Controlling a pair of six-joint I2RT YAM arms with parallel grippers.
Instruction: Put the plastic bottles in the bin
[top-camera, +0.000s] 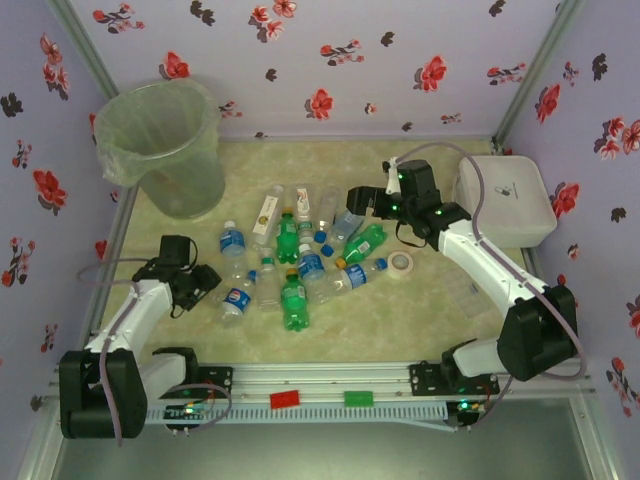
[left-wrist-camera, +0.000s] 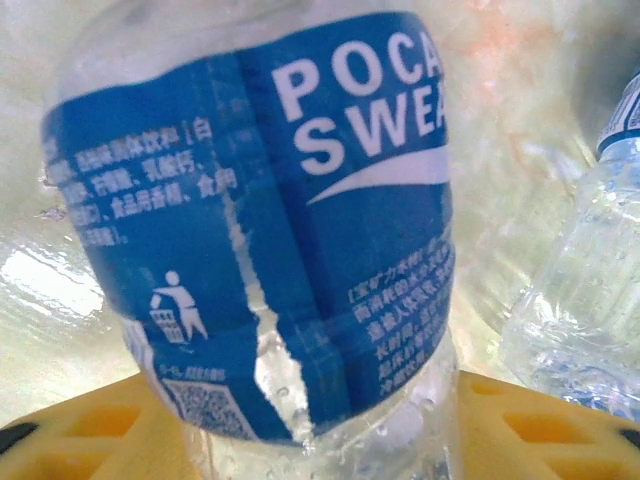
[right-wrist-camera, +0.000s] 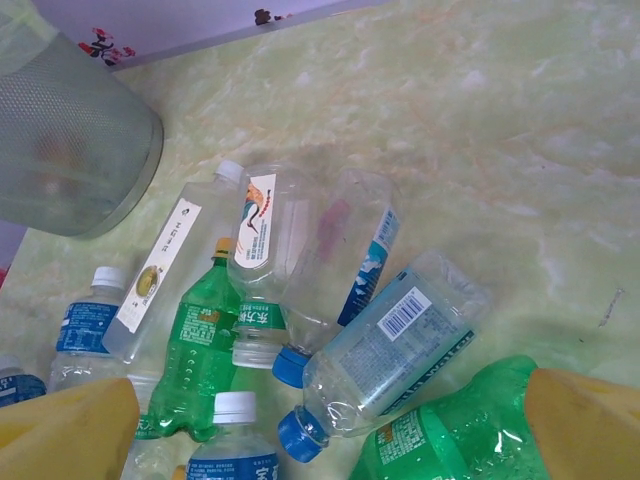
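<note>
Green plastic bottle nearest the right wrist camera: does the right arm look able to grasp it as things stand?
Probably yes. The right gripper is open, its yellow fingers flanking the green plastic bottle; nothing lies over it, though a clear blue-capped bottle lies right beside it.

Blue-labelled bottle (left-wrist-camera: 270, 230) — both ends cut off.

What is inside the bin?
The bin is lined with a translucent pale green bag; from above, nothing else can be made out inside. The bag's folds and near wall hide its bottom.
</note>
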